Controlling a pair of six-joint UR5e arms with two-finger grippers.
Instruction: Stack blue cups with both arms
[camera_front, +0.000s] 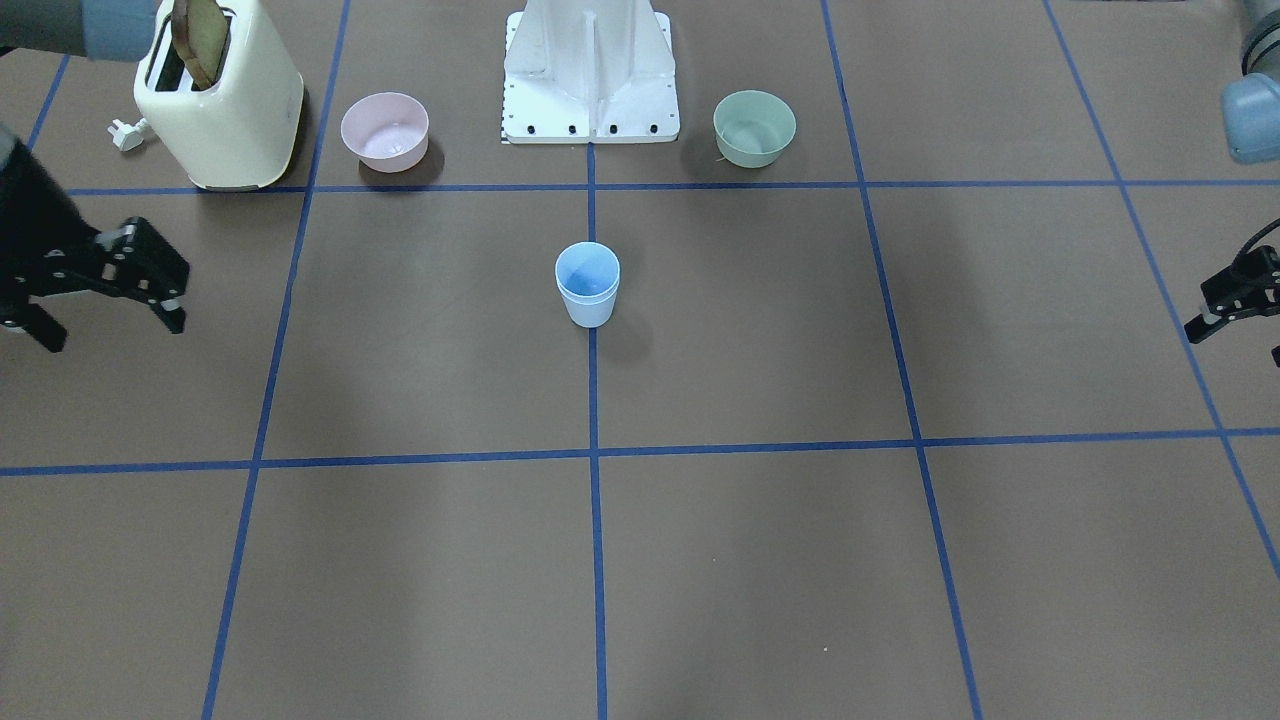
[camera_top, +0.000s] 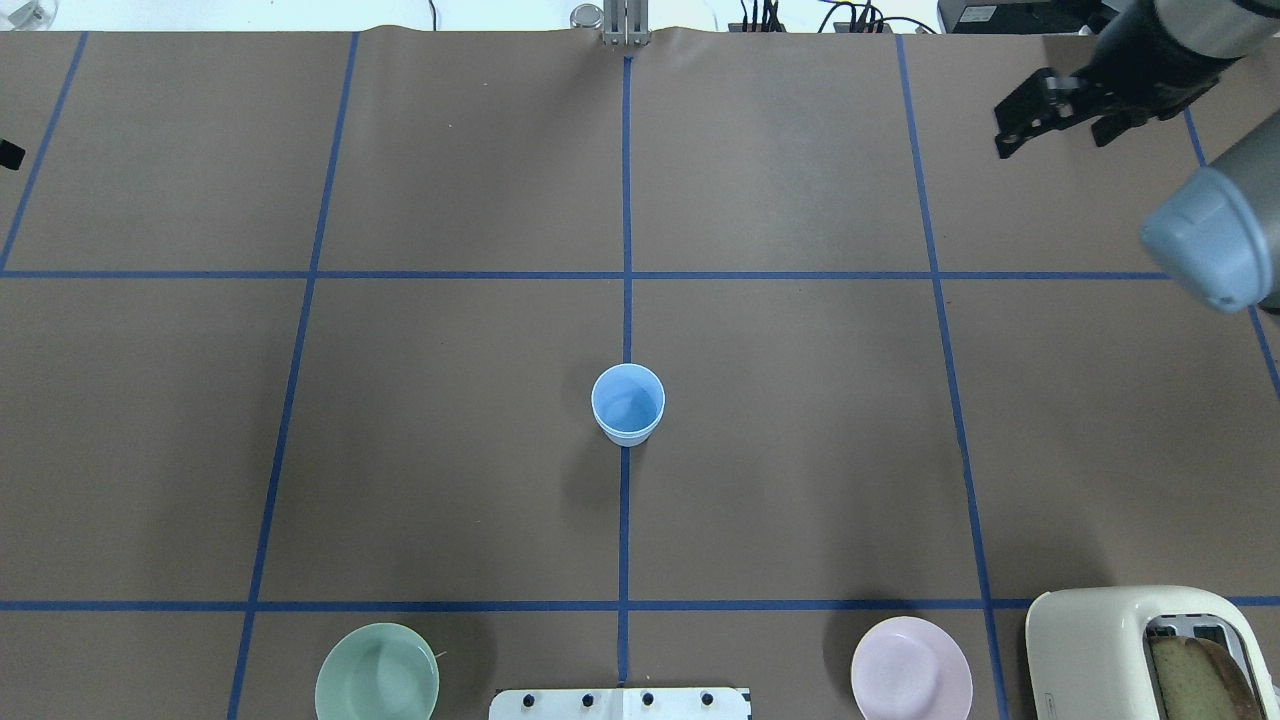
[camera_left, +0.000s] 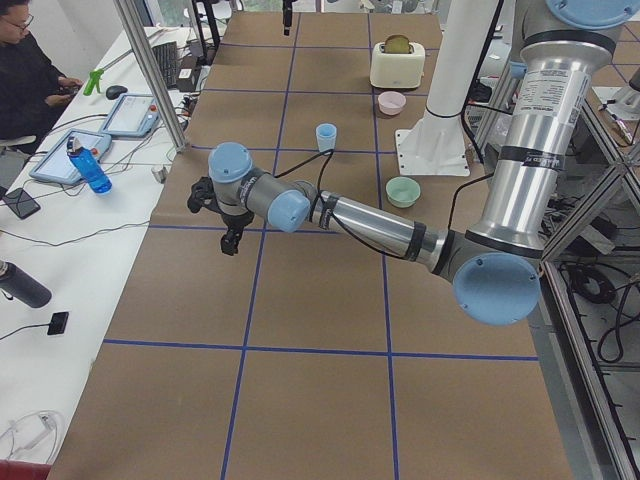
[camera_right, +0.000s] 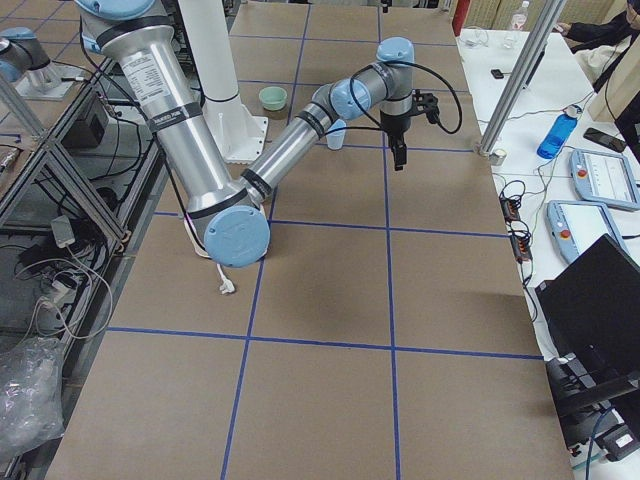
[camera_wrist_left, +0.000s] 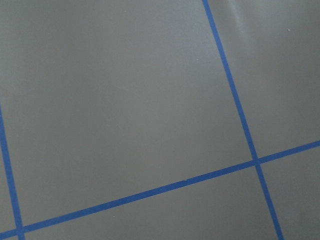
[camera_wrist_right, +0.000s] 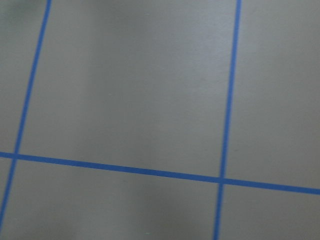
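The two blue cups (camera_front: 587, 285) stand upright on the centre tape line, one nested inside the other; they also show in the overhead view (camera_top: 628, 403) and the left side view (camera_left: 326, 137). My right gripper (camera_front: 110, 325) is open and empty, hanging far off to the cups' side, seen from overhead at the far right (camera_top: 1055, 140). My left gripper (camera_front: 1237, 335) is at the opposite table edge, partly cut off, with its fingers apart and empty; it also shows in the left side view (camera_left: 222, 222). Both wrist views show only brown paper and blue tape.
A cream toaster (camera_front: 220, 100) with a bread slice stands near the robot's right side, a white plug (camera_front: 127, 133) beside it. A pink bowl (camera_front: 385, 130) and a green bowl (camera_front: 755, 127) flank the white base pedestal (camera_front: 590, 70).
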